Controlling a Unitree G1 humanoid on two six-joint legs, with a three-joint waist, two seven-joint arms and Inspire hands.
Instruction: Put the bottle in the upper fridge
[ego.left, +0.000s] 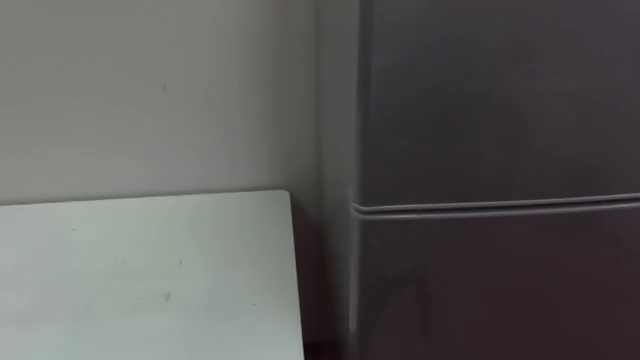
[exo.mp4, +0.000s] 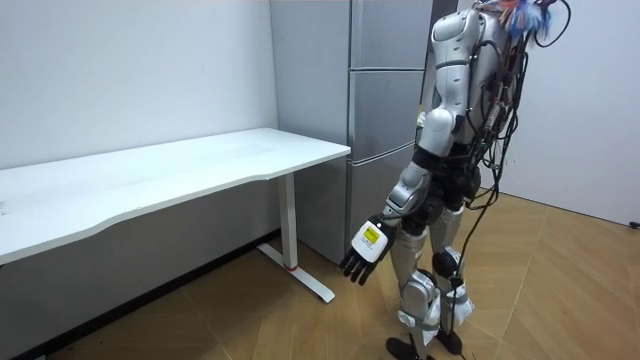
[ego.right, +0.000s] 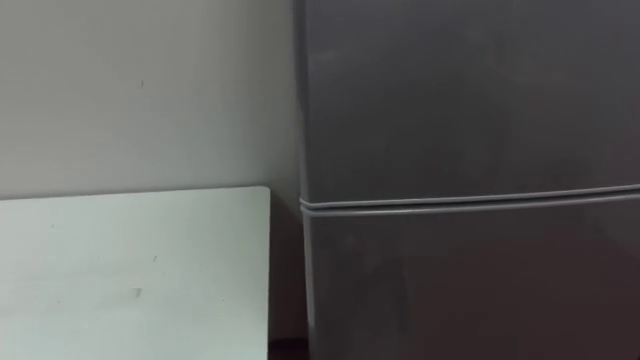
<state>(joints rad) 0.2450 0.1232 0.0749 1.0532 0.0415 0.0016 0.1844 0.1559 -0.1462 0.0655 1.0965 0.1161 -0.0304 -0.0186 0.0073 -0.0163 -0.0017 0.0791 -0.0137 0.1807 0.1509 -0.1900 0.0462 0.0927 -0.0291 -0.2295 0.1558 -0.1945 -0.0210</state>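
Before the robot stands the grey fridge (ego.left: 500, 120), doors closed, the white desk (ego.left: 150, 270) just beside it on the left, the left hand (exo.mp4: 362, 255) hanging relaxed and empty; where the bottle is cannot be told.

A tall grey fridge (ego.left: 490, 280) was shown standing upright just beside the table (ego.left: 150, 270), its upper door (ego.left: 500, 100) closed.
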